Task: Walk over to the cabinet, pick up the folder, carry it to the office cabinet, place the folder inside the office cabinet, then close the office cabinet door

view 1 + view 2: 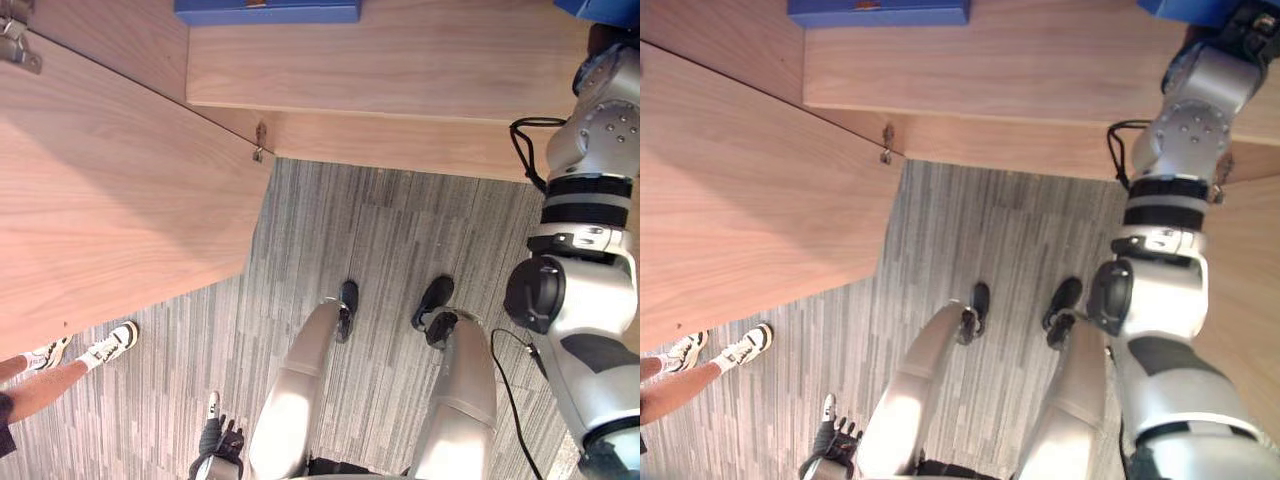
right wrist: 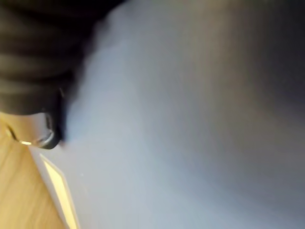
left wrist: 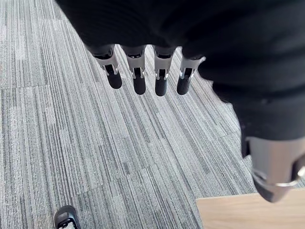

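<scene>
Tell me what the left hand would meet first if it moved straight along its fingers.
Most likely the carpet: the left hand points its straight fingers down at it, nothing between, though depth is unclear.

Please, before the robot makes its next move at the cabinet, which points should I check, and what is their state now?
1. Right hand grip on the blue folder: cannot tell; the blue surface lies close against the hand.
2. Left hand free: ok, open, hanging over the carpet.
3. Cabinet door open: ok.
4. Space by the door free: not ok, a person's legs stand beside it.
5. Room on the shelf: ok, bare wood beside the other blue item.
</scene>
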